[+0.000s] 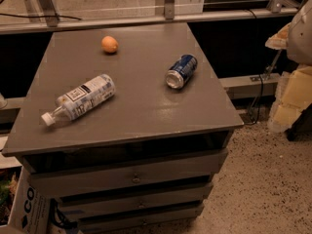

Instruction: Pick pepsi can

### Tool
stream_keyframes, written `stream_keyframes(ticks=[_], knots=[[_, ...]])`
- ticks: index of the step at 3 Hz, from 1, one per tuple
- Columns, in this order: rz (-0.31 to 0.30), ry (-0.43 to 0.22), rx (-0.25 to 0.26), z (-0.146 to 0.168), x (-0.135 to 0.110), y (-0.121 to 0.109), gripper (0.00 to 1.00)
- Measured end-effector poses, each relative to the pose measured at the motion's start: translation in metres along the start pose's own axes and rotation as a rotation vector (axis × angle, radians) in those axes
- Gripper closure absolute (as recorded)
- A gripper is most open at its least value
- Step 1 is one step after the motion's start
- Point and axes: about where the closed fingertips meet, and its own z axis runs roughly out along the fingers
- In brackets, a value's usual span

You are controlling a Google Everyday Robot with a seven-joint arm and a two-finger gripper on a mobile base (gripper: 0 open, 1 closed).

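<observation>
None of the pick is done yet: the pepsi can (181, 71) lies untouched on its side on the grey cabinet top (146, 113).

The can rests toward the right half of the top, one silver end turned to the front. The gripper (292, 99) seems to be part of the pale bulk at the right edge, off the cabinet and well apart from the can, and it is spread wide open. Reaching, closing and lifting all seem left to do. A plastic bottle (80, 100) lies on its side at the left front, and an orange (109, 44) sits near the back; both are well apart from the can. Nothing lies between the can and the right edge, though a can lying down may roll if nudged.
</observation>
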Motion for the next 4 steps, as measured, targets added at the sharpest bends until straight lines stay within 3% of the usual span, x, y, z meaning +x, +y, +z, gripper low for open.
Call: stream_keyframes(ticks=[2, 4], knots=[[-0.003, 0.000, 0.004, 0.000, -0.001, -0.001, 0.00], [-0.137, 0.005, 0.042, 0.029, -0.031, -0.048, 0.00]])
